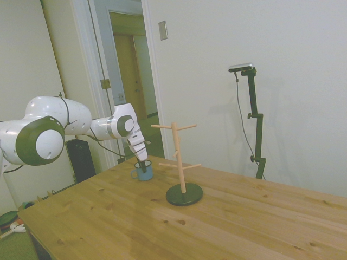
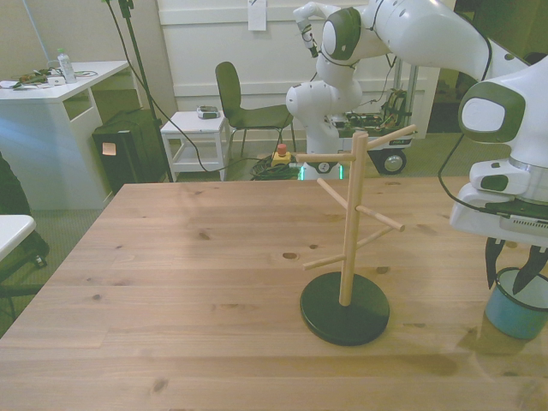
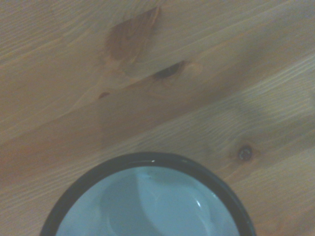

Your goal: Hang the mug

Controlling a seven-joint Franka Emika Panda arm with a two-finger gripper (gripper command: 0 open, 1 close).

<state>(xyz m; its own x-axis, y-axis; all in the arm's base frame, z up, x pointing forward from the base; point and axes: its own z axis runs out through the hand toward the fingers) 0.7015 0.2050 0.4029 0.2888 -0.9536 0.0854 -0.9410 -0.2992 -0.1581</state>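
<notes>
The light-blue mug point(image 1: 144, 174) stands upright on the wooden table, near the front view's right edge point(image 2: 516, 315). My gripper point(image 2: 512, 267) hangs right over it, open, with the dark fingers point(image 2: 491, 265) lowered to the rim, one outside the wall and one over the white inside. In the side view the gripper point(image 1: 143, 164) dips into the mug's mouth. The wrist view shows the dark rim and white inside of the mug point(image 3: 147, 201) from straight above. The wooden peg stand point(image 2: 349, 231) with its round dark base point(image 1: 184, 194) stands a short way beside the mug.
Several pegs stick out of the stand at different heights, the top ones well above the mug. The table's edge point(image 1: 108, 169) runs just behind the mug in the side view. A chair point(image 2: 235, 98) and white furniture stand beyond the table.
</notes>
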